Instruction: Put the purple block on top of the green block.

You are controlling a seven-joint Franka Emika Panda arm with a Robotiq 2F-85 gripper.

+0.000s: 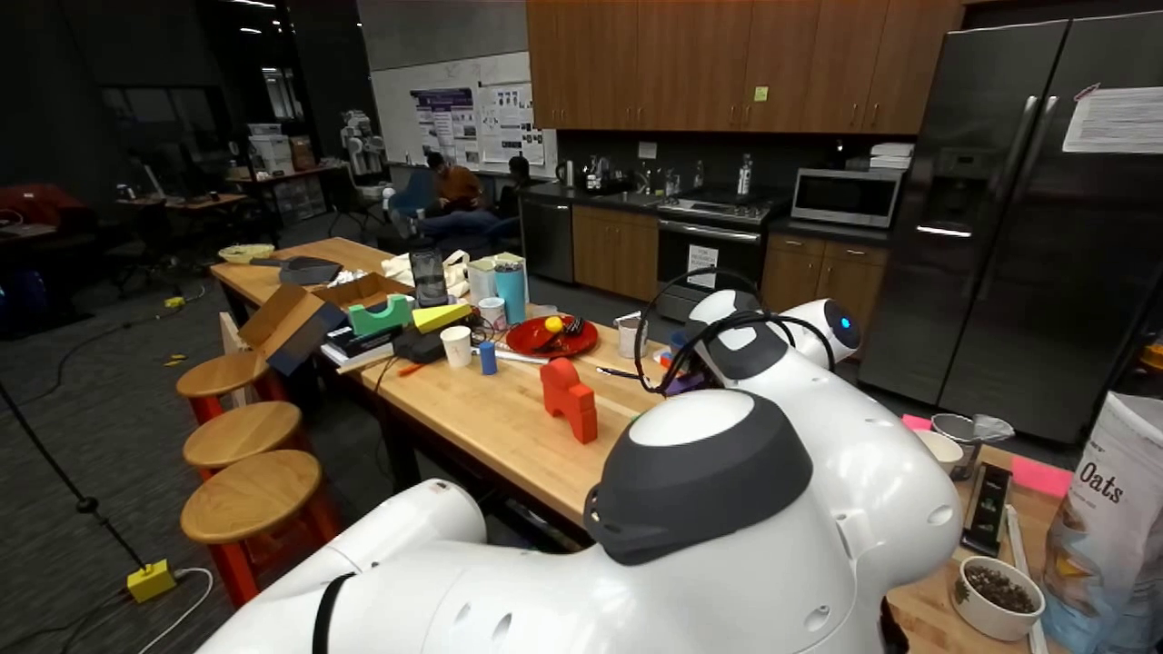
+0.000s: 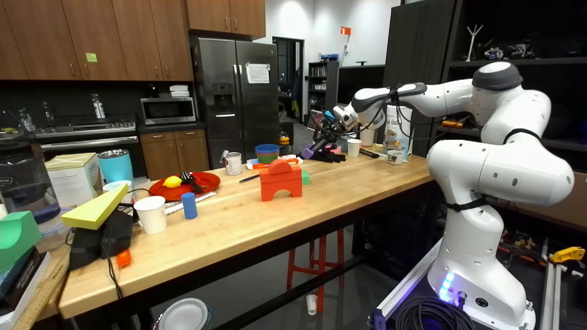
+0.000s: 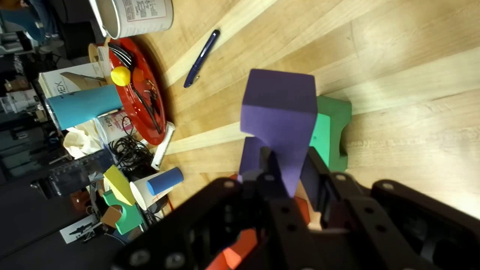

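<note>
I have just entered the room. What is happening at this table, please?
A robot arm holds the purple block in its claw. The green block stands on the wooden table, near the orange-red block. The purple block is not yet stacked: in an exterior view, a gap separates it from the green block.

In an exterior view our arm (image 2: 520,112) stands on its upright base (image 2: 472,247), bent at the elbow (image 2: 497,83) and stretched out, our wrist (image 2: 367,96) lower than that and tipped downward. In the wrist view our gripper (image 3: 288,157) fills the lower middle, its two fingers (image 3: 318,172) spaced apart and its jaws gripping.
</note>
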